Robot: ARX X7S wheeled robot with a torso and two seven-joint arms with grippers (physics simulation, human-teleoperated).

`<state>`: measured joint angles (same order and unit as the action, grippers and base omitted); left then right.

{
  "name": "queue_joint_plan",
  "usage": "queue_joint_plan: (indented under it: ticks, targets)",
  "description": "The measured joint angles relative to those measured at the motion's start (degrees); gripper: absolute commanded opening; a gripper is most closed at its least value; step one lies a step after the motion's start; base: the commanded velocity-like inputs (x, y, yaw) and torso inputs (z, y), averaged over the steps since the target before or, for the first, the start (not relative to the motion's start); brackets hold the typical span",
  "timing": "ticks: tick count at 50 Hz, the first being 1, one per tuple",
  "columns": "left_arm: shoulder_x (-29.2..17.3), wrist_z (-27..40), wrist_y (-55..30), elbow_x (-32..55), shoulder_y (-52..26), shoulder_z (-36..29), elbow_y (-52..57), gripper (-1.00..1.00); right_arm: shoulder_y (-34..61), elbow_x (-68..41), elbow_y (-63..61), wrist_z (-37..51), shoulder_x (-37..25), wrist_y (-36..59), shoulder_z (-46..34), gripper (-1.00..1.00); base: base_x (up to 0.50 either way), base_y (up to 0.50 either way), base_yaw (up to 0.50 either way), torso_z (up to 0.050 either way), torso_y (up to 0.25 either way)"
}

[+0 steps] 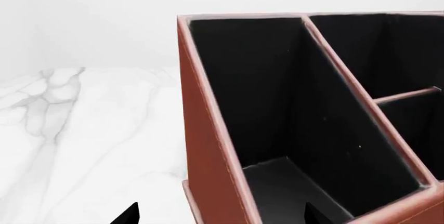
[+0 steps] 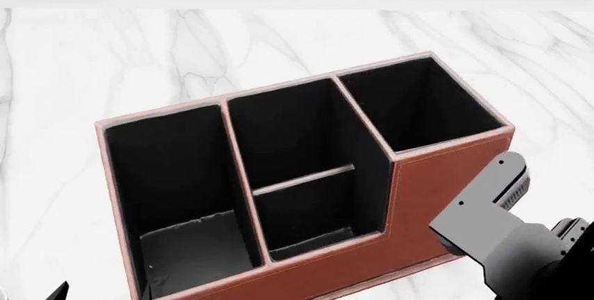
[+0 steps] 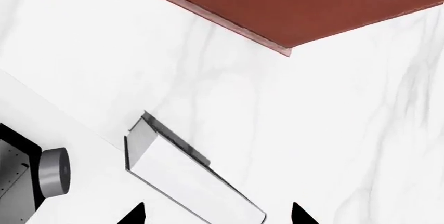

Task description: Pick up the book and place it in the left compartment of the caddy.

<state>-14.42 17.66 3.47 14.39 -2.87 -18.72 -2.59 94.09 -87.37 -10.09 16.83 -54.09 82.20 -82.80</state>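
Observation:
The reddish-brown caddy (image 2: 418, 195) stands on the marble, and it also shows in the left wrist view (image 1: 208, 146) and the right wrist view (image 3: 291, 0). Its left compartment (image 2: 177, 188) shows only black lining and a grey floor (image 1: 277, 182). My left gripper (image 1: 222, 216) is open and empty, and its jaws are near the caddy's front left corner. My right gripper (image 3: 216, 214) is open, low beside the caddy's outer wall. A white block with a thin black edge (image 3: 187, 177) lies just ahead between its fingers. It looks like the book seen from its page side.
The marble tabletop (image 2: 93, 56) stretches behind and left of the caddy. The two middle slots (image 2: 297, 147) and the square end slot (image 2: 418, 105) hold nothing. My right arm's grey links (image 2: 492, 223) sit by the caddy's front right corner. A grey robot part (image 3: 52, 172) shows past the table edge.

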Motion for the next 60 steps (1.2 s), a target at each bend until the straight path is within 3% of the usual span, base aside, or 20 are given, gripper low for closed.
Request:
queue_joint_plan:
  ticks: [60]
  targets:
    - [-0.96, 0.85, 0.36, 1.15, -0.07, -0.99, 0.47, 1.00, -4.91, 9.38, 4.62, -9.42, 6.85, -5.77, -8.14, 1.00, 0.00, 0.00, 0.00, 0.000, 0.000]
